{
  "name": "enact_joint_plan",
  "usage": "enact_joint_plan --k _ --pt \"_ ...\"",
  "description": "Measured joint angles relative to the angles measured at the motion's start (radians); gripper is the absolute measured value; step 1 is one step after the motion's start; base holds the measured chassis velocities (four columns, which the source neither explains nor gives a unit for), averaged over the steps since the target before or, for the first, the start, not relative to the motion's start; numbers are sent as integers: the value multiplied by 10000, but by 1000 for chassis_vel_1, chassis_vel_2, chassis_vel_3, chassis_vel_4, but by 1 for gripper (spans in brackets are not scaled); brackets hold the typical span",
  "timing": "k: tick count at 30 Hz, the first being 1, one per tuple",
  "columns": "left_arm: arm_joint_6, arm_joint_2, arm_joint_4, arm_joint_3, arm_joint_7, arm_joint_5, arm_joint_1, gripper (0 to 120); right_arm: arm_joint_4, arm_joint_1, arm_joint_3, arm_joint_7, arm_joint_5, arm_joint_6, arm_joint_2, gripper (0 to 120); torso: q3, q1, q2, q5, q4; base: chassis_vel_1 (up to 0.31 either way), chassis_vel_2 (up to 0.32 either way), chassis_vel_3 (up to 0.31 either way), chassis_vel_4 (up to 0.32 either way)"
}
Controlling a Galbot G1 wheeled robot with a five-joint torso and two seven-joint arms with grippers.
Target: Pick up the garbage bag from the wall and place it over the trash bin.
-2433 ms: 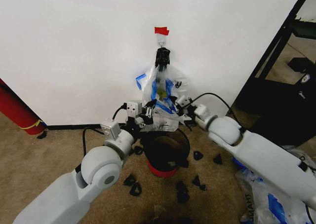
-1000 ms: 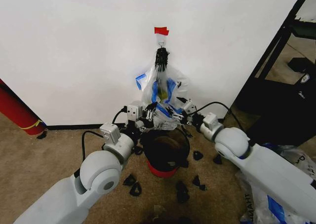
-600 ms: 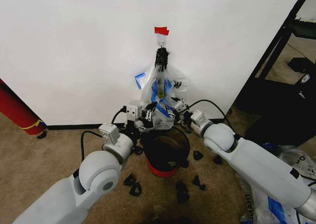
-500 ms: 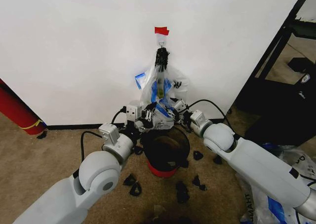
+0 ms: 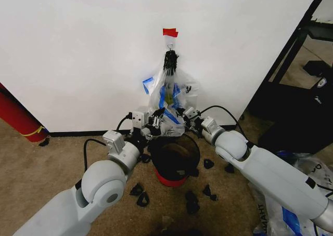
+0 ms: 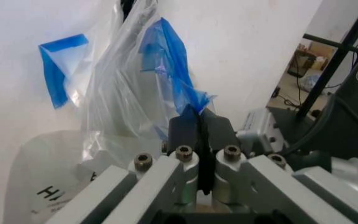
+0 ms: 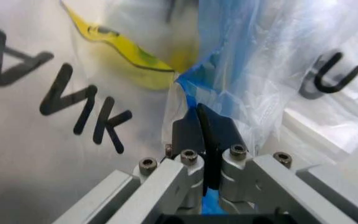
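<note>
The garbage bag (image 5: 167, 93), thin whitish plastic with blue patches, hangs from a small hook (image 5: 169, 44) on the white wall (image 5: 78, 49), under a piece of red tape. My left gripper (image 5: 155, 121) is at the bag's lower left edge. In the left wrist view the left gripper (image 6: 199, 122) is shut on a blue fold of the bag (image 6: 166, 60). My right gripper (image 5: 183, 115) is at the lower right edge. In the right wrist view it (image 7: 204, 125) is shut on blue plastic (image 7: 229, 74). The black trash bin (image 5: 175, 158) with a red base stands directly below.
The garbage bag has black letters (image 7: 73, 102) on it. A big red cylinder (image 5: 18, 116) leans at the far left. A black rack (image 5: 299, 85) stands to the right. More plastic bags (image 5: 281, 210) lie at bottom right, and black scraps (image 5: 200, 194) dot the carpet.
My right arm shifted slightly lower, staying at the bag's lower right edge. The left gripper stayed at the lower left edge. The bag's lower part has drawn in narrower.
</note>
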Motion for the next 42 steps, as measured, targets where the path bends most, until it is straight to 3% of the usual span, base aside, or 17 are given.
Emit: enact_joint_plan --k 7,11,15,21,27,42 --pt "-71 41 -20 -235 23 11 158 0 967 -1227 1628 88 1609 424 -5 0 -1 0 0 -1 1 0 0 0 0" --pt "-191 138 -160 -611 86 16 593 0 1935 -3081 3203 -66 3001 1275 -96 0 -2 -2 0 0 -2 0 0 0 0" --pt "-256 201 -551 -959 92 121 1249 0 2268 -4089 3819 -436 3553 1911 -62 0 -2 -2 1 1 -1 0 0 0 0" --pt "-300 178 -1064 -1147 80 277 2015 0 3003 -5725 5323 -876 3682 2620 440 0 -2 -2 1 0 1 0 0 0 0" --pt "-442 237 -1491 -1295 163 778 3204 0 3858 -8323 7281 -1912 3263 3167 866 0 -2 -3 1 1 -2 0 0 0 0" --pt "-651 272 -2044 -1470 297 1508 4350 0 5291 -10953 8852 -2798 2972 3651 1706 0 -1 -1 2 0 0 0 0 0 0"
